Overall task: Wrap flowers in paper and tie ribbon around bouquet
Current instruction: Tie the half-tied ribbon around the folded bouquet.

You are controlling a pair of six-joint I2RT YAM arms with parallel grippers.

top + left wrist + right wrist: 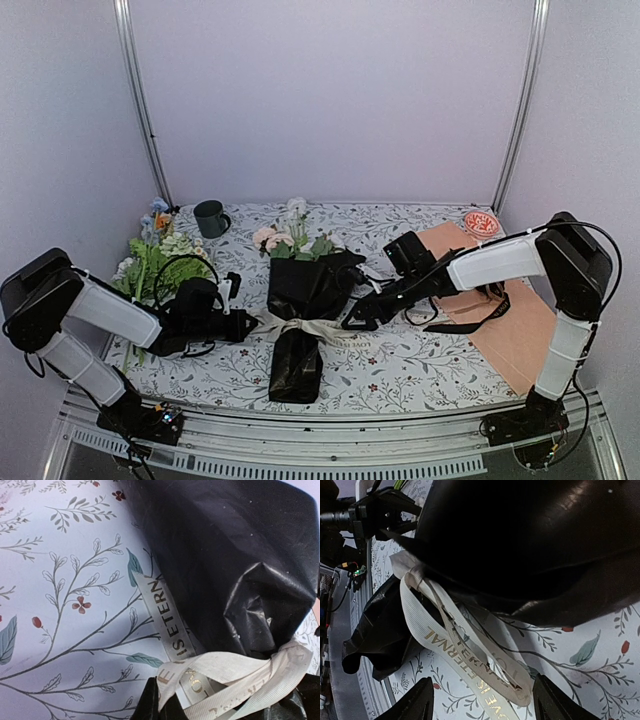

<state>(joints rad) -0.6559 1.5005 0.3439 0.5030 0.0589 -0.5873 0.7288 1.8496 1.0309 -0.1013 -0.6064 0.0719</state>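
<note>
The bouquet [297, 300] lies mid-table: pink and white flowers [285, 240] stick out of the far end of a black paper [300, 285] cone. A cream ribbon [300, 328] is tied around its waist. My left gripper [250, 323] sits at the knot's left side, shut on the ribbon [240, 672] beside the paper [225, 545]; its own tips [162, 704] barely show. My right gripper [360, 316] is at the right of the knot and open. A ribbon loop [460, 650] with gold lettering lies loose on the cloth between its fingertips [487, 702].
A dark green mug [211, 217] stands at the back left. A leftover mixed bunch [160, 258] lies left, behind my left arm. A peach sheet [515, 315] with a black strap [470, 322] covers the right side. A small red dish [481, 222] sits far right.
</note>
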